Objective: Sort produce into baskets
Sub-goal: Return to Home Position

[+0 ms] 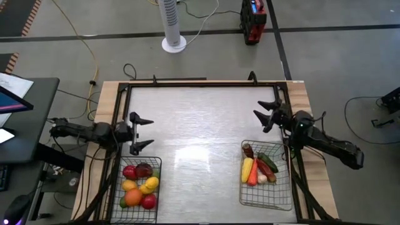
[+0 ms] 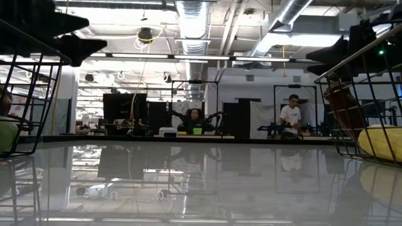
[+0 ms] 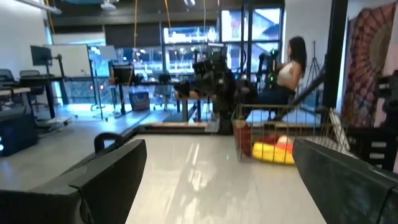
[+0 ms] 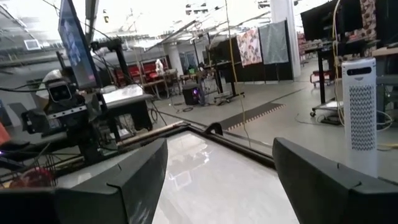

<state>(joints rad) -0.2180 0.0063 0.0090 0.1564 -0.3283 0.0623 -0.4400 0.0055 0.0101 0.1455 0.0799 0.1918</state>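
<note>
Closest to the lens in the left wrist view are the left gripper's two dark fingers [image 3: 109, 177], set wide apart over the bare table [image 3: 205, 174]; the right wrist view shows its own fingers [image 4: 124, 180] spread less wide. From above, the left gripper [image 1: 150, 132] hovers at 9 o'clock of the table, jaws apart and holding nothing, just beyond the left basket [image 1: 140, 217] at 7 o'clock. The right gripper [image 1: 259, 111] hangs at 2 o'clock, likewise open and empty, beyond the right basket [image 1: 269, 197] at 5 o'clock. Only the high view lets the contents be told: the left basket holds two red apples [image 1: 129, 172], a dark plum [image 1: 144, 169], yellow lemons [image 1: 152, 183], an orange [image 1: 133, 197] and a lime [image 1: 123, 202]; the right one holds corn [image 1: 247, 170], a carrot [image 1: 253, 176], a red pepper [image 1: 260, 166], a cucumber [image 1: 268, 163] and garlic [image 1: 262, 179]. The low view gives only wire walls at 9 and 3 o'clock, the corn's yellow end, and people [image 2: 293, 113] seated in the room behind. The left wrist view catches the right basket across the table, corn inside.
</note>
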